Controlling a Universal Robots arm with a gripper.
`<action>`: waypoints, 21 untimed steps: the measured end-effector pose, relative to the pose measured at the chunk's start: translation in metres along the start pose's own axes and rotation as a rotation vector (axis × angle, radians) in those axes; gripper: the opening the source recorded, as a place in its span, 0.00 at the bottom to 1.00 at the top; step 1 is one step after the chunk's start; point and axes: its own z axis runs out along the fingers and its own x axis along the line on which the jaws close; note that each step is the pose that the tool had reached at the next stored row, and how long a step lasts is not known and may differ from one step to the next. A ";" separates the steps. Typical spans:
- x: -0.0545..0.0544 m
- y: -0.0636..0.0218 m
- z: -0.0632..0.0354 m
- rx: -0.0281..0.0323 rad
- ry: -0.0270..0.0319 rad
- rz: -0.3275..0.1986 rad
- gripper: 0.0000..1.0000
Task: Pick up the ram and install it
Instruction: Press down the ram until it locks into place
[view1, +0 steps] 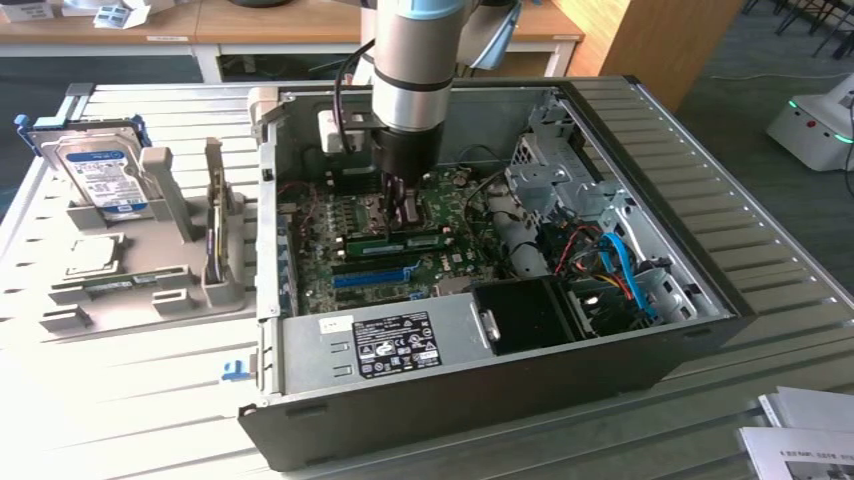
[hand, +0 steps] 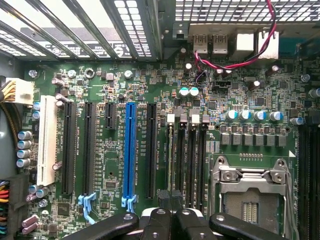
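Pincer (view1: 396, 212) of the single arm, lowered into the open computer case (view1: 534, 375), its jaws drawn fully together. In the wrist view the pincer (hand: 172, 201) hangs with its dark tips directly over the memory slots (hand: 187, 155), two connectors away from the blue slot (hand: 131, 150), on the side towards the processor socket (hand: 250, 192). The ram (view1: 380, 244) appears in the exterior view as a narrow green stick lying along those memory slots, parallel to the blue slot (view1: 370, 276) and just behind it, close below the pincer tips. Whether the tips pinch its upper edge or merely bear on it cannot be told.

Beyond the blue slot, on the side away from the ram, stand the black expansion slots and a white one (hand: 47, 140). Outside the case, well apart from the blue slot towards the exterior view's left, a grey holder (view1: 167, 300) on the worktop (view1: 134, 410) carries a hard drive (view1: 100, 170).

Hazards, as judged from this position:
- A stick not square to its slot would jam or seat at one end only if pressed.
- Latches (hand: 182, 119) not swung clear would block the stick.
- Force applied off-centre would flex the board.
- Tips sliding off the thin edge could strike nearby capacitors (hand: 187, 92) or the socket frame.
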 end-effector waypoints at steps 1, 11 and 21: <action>0.000 0.0000 0.0002 0.0000 -0.0001 0.000 0.10; 0.000 -0.0001 0.0019 0.0001 -0.0002 0.000 0.10; 0.000 0.0000 -0.0030 0.0001 -0.0004 0.000 0.10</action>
